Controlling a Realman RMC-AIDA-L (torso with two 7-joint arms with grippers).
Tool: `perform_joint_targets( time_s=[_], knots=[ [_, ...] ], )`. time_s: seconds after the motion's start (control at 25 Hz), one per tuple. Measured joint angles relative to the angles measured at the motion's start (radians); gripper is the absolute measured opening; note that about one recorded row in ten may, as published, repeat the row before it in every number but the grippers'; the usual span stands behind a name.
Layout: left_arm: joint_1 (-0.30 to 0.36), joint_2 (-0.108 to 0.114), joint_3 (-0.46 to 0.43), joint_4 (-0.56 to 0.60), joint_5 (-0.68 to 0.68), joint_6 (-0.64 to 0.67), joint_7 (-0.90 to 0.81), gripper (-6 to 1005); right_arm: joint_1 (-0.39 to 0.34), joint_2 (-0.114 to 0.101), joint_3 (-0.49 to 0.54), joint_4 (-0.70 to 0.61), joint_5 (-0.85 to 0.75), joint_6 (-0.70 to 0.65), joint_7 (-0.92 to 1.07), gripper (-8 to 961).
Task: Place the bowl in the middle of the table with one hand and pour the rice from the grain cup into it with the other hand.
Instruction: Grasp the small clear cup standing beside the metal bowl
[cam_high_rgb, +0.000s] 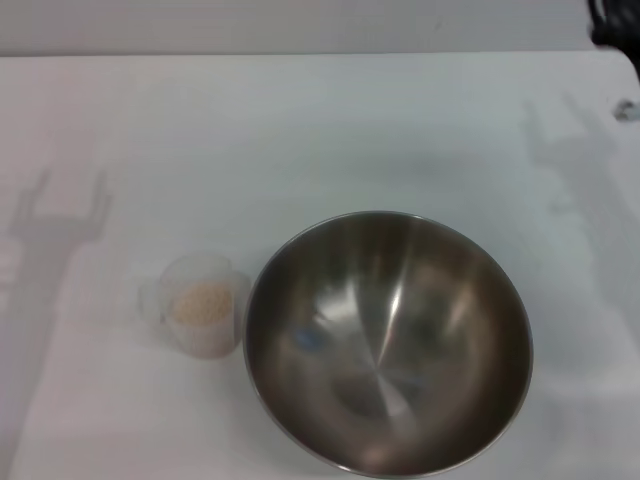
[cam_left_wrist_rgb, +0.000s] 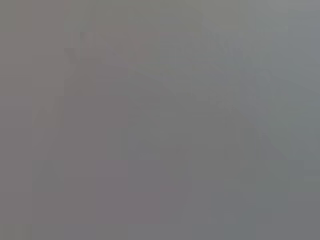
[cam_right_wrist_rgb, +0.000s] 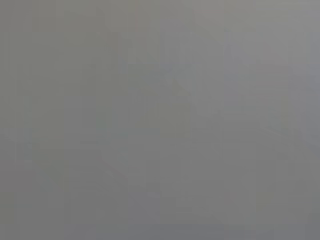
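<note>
Presently, item list, head view:

1. Bowl (cam_high_rgb: 388, 343): lg round stainless-steel, upright, sits on table (cam_high_rgb: 300, 130) at near edge, slightly R of centre. Inside shiny, brushed grey, w/ reflections and a small bluish glint on its L inner wall. Nothing inside it. Near rim just inside the lower edge of the view.

2. Grain cup (cam_high_rgb: 200, 305): small frosted translucent plastic, upright, just beside bowl on its L; the two rims look very close, cannot tell if touching. Small handle sticks out on the side away from bowl.

3. Rice (cam_high_rgb: 203, 301): pale beige grains, heaped inside grain cup, well below its rim. None seen on table or in bowl.

4. Table: plain white, matte. Two fork-shaped gripper shadows lie on it, one far L beyond the cup, one far R beyond the bowl. Both shadows well apart from cup and bowl.

5. Grippers: L gripper not visible in any view. R gripper not visible either; only a dark object (cam_high_rgb: 612, 22) at the far R corner, plus a small grey bit (cam_high_rgb: 627, 109) just below it, neither identifiable. How far open either gripper is: L open, R part open. Nothing holds or touches bowl or cup.

6. Wrist views, L and R: uniform grey, nothing distinguishable.
</note>
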Motion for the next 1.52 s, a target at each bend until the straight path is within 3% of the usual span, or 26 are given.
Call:
perform_joint_targets(
  time_s=[0.2, 0.28, 0.36, 0.64, 1.0, 1.16, 1.52],
  knots=[
    [0.024, 0.002, 0.099, 0.037, 0.0, 0.074, 0.008, 689, 0.032, -0.003, 0.038, 0.224, 0.001, -0.086, 0.164, 515],
    [0.037, 0.003, 0.14, 0.054, 0.0, 0.096, 0.008, 689, 0.042, -0.004, 0.053, 0.263, 0.001, -0.085, 0.173, 515],
    [0.077, 0.004, 0.255, 0.093, 0.0, 0.131, 0.008, 689, 0.056, -0.004, 0.065, 0.286, 0.001, -0.08, 0.173, 515],
    [0.143, 0.004, 0.396, 0.119, 0.0, 0.144, 0.008, 689, 0.113, -0.005, 0.079, 0.324, 0.001, -0.042, 0.171, 515],
    [0.162, 0.002, 0.462, 0.121, 0.0, 0.124, 0.005, 689, 0.133, -0.012, 0.106, 0.336, 0.001, -0.042, 0.17, 515],
    [0.165, 0.002, 0.526, 0.123, 0.0, 0.042, 0.001, 689, 0.149, -0.014, 0.113, 0.344, -0.004, -0.043, 0.169, 515],
    [0.169, 0.001, 0.545, 0.123, 0.0, 0.006, 0.0, 690, 0.161, -0.017, 0.114, 0.347, -0.005, -0.041, 0.168, 514]
  ],
)
